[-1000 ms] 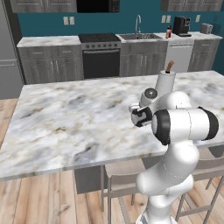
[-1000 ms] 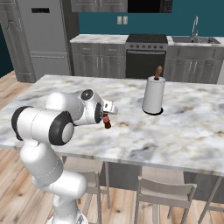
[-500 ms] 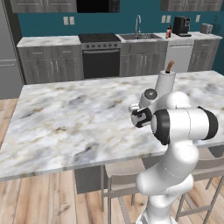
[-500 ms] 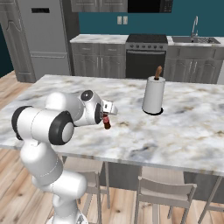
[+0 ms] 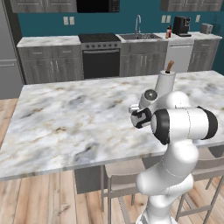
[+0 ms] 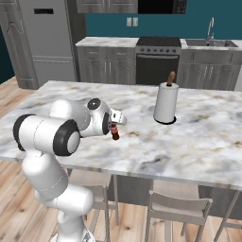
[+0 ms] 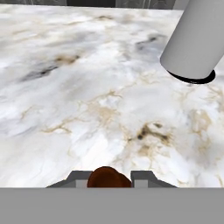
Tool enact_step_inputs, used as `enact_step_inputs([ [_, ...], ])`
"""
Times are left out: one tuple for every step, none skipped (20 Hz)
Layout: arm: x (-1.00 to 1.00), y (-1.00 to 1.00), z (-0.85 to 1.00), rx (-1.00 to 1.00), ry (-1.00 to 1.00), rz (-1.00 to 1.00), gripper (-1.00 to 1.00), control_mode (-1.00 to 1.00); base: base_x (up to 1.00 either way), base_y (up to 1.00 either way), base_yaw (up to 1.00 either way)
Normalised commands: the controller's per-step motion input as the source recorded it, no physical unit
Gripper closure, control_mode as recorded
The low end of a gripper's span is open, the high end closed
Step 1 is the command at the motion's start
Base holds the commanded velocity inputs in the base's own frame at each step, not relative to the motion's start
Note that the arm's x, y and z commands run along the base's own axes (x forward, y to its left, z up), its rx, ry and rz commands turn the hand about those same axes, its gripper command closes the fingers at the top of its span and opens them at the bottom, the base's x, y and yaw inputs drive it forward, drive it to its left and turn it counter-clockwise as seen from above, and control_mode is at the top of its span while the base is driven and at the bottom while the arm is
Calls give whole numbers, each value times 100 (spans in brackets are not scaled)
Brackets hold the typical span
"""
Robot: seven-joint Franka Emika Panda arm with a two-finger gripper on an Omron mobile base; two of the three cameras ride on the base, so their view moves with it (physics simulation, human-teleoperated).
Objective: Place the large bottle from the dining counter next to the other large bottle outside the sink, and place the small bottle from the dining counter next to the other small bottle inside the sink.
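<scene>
My gripper (image 6: 114,127) is shut on a small dark reddish-brown bottle (image 6: 114,133), which hangs upright just above the marble dining counter (image 6: 189,142) near its front edge. In the hand view the bottle's round brown top (image 7: 108,177) sits between my two grey fingertips (image 7: 146,178). The arm's white body hides the bottle in the left base view. The sink (image 5: 142,36) lies in the far counter under a tall faucet. A red bottle (image 5: 168,32) stands outside it to the right, beside the coffee machine (image 5: 180,26).
A white paper towel roll (image 6: 166,102) on a dark base stands on the dining counter, right of the gripper. Stools (image 6: 177,208) are tucked under the counter's near edge. A stove (image 5: 100,54) is left of the sink.
</scene>
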Motion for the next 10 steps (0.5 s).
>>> enact_step_inputs([
  [0, 0, -1, 1, 0, 0, 100, -100, 0, 0, 0],
  [0, 0, -2, 1, 0, 0, 100, -100, 0, 0, 0],
  [0, 0, -3, 0, 0, 0, 100, -100, 0, 0, 0],
  [0, 0, -3, 0, 0, 0, 100, -100, 0, 0, 0],
  [0, 0, 0, 0, 0, 0, 100, 100, 0, 0, 0],
  [0, 0, 0, 0, 0, 0, 100, 100, 0, 0, 0],
  [0, 0, 0, 0, 0, 0, 100, 100, 0, 0, 0],
  [0, 0, 0, 0, 0, 0, 100, 100, -3, 0, 0],
  [0, 0, 0, 0, 0, 0, 100, 100, -9, 9, 0],
  [0, 0, 0, 0, 0, 0, 100, 100, -12, 15, 0],
])
